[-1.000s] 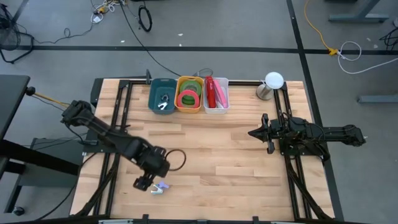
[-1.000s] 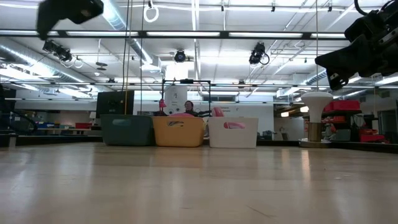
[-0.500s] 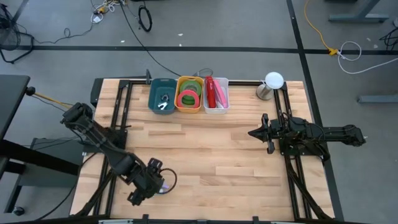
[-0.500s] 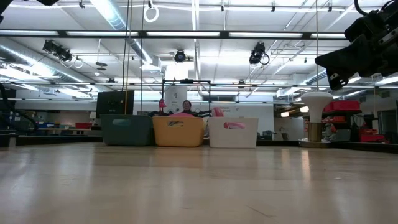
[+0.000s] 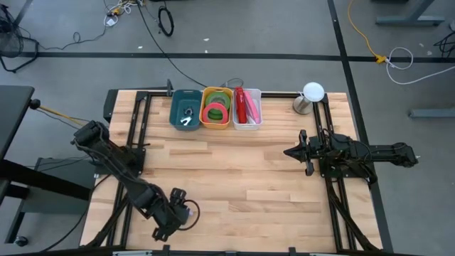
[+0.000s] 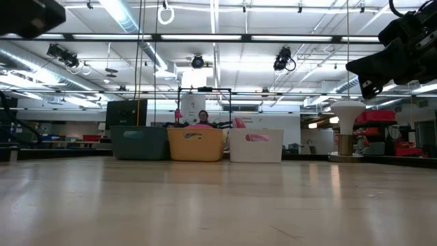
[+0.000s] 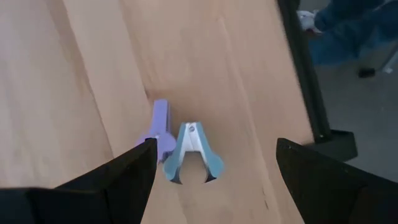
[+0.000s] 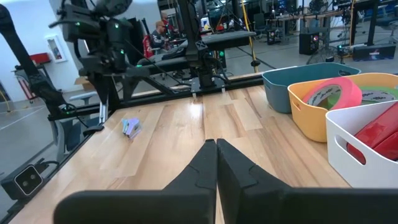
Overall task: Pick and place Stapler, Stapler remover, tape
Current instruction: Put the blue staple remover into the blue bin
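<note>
Two small staple removers, one purple (image 7: 158,127) and one blue and white (image 7: 193,152), lie side by side on the wood near the table's near left corner. My left gripper (image 7: 214,165) hangs open above them, a finger on either side. In the high view the left gripper (image 5: 169,219) hides most of them. The red stapler (image 5: 245,105) lies in the white bin. The green tape (image 5: 217,100) sits with a pink roll (image 5: 213,112) in the yellow bin. My right gripper (image 8: 216,163) waits shut above the table's right side.
A teal bin (image 5: 186,110) at the far edge holds a white staple remover (image 5: 188,121). The yellow bin (image 5: 216,122) and white bin (image 5: 249,126) stand next to it. A white lamp-like stand (image 5: 311,93) is at the far right. Bare wood lies between the arms.
My left gripper has moved toward the table's near edge and come over the two staple removers, which now are mostly hidden under it in the high view. The removers have stayed where they were.
</note>
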Robot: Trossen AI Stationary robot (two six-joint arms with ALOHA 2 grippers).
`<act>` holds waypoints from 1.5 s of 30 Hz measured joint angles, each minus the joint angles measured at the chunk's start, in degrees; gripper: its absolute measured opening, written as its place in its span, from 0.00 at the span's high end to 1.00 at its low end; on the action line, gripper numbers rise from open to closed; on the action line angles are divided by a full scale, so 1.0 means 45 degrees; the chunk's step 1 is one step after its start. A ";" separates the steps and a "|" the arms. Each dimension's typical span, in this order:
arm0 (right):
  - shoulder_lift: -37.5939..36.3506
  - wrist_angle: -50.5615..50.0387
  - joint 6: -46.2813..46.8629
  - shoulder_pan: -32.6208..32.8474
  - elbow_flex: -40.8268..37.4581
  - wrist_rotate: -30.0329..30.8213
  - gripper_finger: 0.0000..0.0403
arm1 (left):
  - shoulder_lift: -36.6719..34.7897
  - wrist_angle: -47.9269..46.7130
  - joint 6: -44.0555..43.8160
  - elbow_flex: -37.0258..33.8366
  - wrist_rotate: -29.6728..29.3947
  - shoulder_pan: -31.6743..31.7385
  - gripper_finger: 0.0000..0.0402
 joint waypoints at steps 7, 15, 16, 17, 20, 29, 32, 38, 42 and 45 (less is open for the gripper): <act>-0.0004 0.0000 -0.0002 -0.0002 0.0000 -0.0003 0.98 | 0.0000 0.0855 -0.0411 -0.1005 0.0218 -0.0053 0.18; -0.0002 0.0000 -0.0002 -0.0001 0.0000 0.0000 0.98 | 0.0000 0.1703 -0.0481 -0.1984 0.0371 -0.0114 0.18; 0.0000 0.0000 -0.0002 0.0001 -0.0001 0.0000 0.98 | 0.0000 0.1745 -0.0482 -0.2071 0.0386 -0.0112 0.18; -0.0004 0.0000 -0.0002 -0.0002 0.0000 -0.0001 0.98 | 0.0000 0.1883 -0.0482 -0.2157 0.0383 -0.0104 0.18; 0.0001 0.0000 -0.0002 0.0000 0.0000 0.0000 0.98 | 0.0000 0.2045 -0.0463 -0.2217 0.0393 -0.0028 0.18; -0.0004 0.0000 -0.0002 -0.0002 0.0000 -0.0005 0.98 | -0.0005 0.2338 -0.0537 -0.2597 0.0369 -0.0015 0.18; -0.0004 0.0000 -0.0002 -0.0003 0.0000 0.0000 0.98 | -0.0005 0.2615 -0.1181 -0.2990 0.0422 -0.0015 0.18; 0.0001 0.0000 -0.0002 -0.0003 0.0000 0.0000 0.98 | -0.0005 0.2725 -0.1399 -0.3150 0.0168 0.0058 0.18; 0.0001 0.0000 0.0000 -0.0001 0.0000 0.0000 0.98 | -0.0005 0.2725 -0.1298 -0.3151 0.0145 0.0058 0.18; -0.0003 0.0000 -0.0002 -0.0002 0.0000 -0.0003 0.98 | -0.0005 0.2807 -0.1269 -0.3150 0.0145 0.0058 0.18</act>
